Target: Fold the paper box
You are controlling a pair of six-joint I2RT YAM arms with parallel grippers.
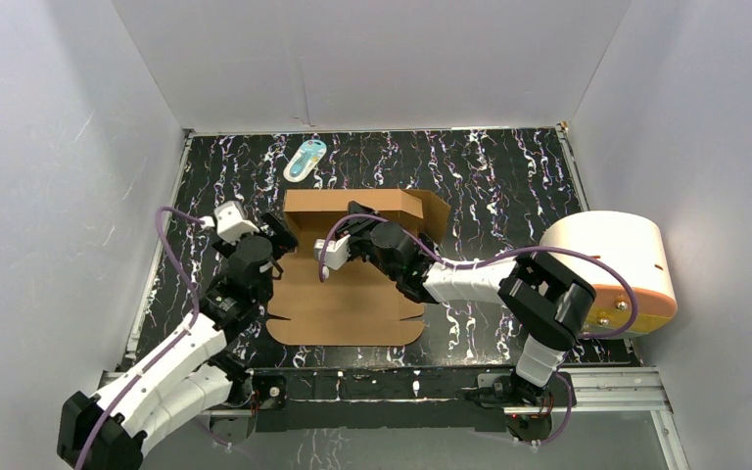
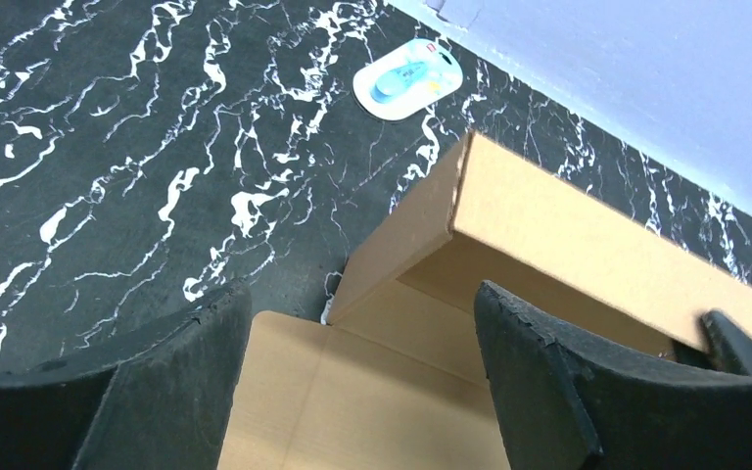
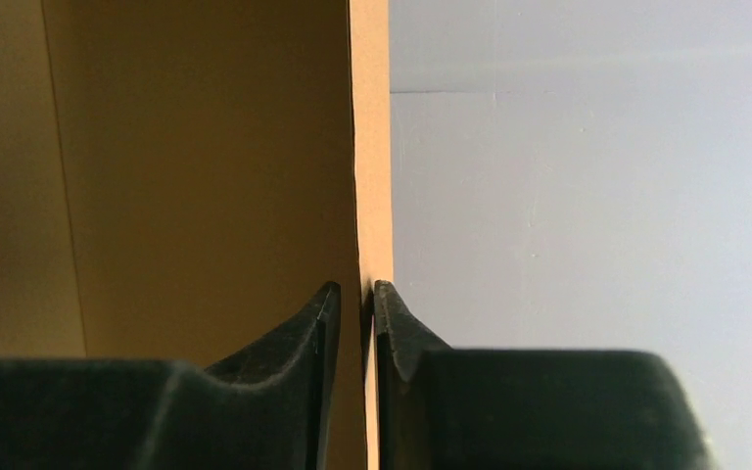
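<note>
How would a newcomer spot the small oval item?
On the black marbled table, go to the far edge by the back wall, beyond the far left corner of the paper box. The oval item lies flat: small, white with a blue centre, unlike the big cream cylinder.

We see a black table point(image 1: 509, 186) veined in white and purple. The paper box point(image 1: 343, 304) lies on it, its flat brown sheet spread toward the near edge and its far panels raised. A small white-and-blue oval item point(image 1: 305, 159) lies just beyond the box. At the right edge, a cream cylinder with an orange base point(image 1: 612, 257) seems to rest on its side.
</note>
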